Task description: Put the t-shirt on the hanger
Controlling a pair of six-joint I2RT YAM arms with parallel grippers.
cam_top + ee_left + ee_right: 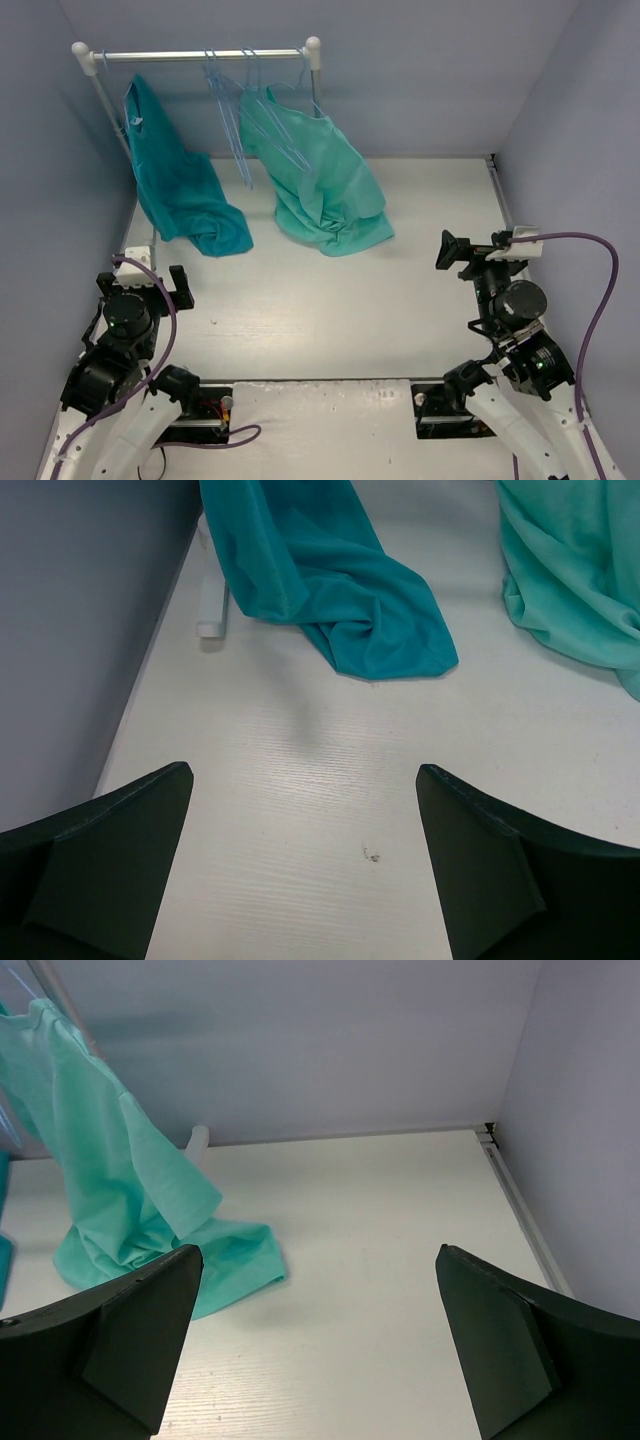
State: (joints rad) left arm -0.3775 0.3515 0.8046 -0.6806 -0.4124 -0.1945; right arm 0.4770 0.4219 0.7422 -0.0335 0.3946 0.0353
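You have a white table (330, 300) walled in pale blue, and a white-and-metal clothes rail (200, 54) stands along its far edge. The t-shirt (318, 180) is a soft mint-green cloth. Its top hangs up by the right half of the rail, and the cloth falls steeply, slanting to the right. The lower part lies crumpled in loose folds on the far middle of the table. To its left a darker, bluer turquoise garment (180, 195) hangs from the rail's left end in the same way, its hem heaped on the table. Between the two, a bunch of thin pale-blue hangers (240, 140) dangles from the rail, and wire lines of the same blue cross the t-shirt's upper part. You cannot tell whether any wire runs inside the cloth.

Your left gripper (303, 775) sits at the near left with its jaws spread wide and nothing between them. The turquoise heap lies straight ahead of it, and the t-shirt is far and to the right, well apart from it. Your right gripper (318, 1252) is at the near right, likewise wide apart and holding nothing. From it the t-shirt lies far and to the left, well apart.
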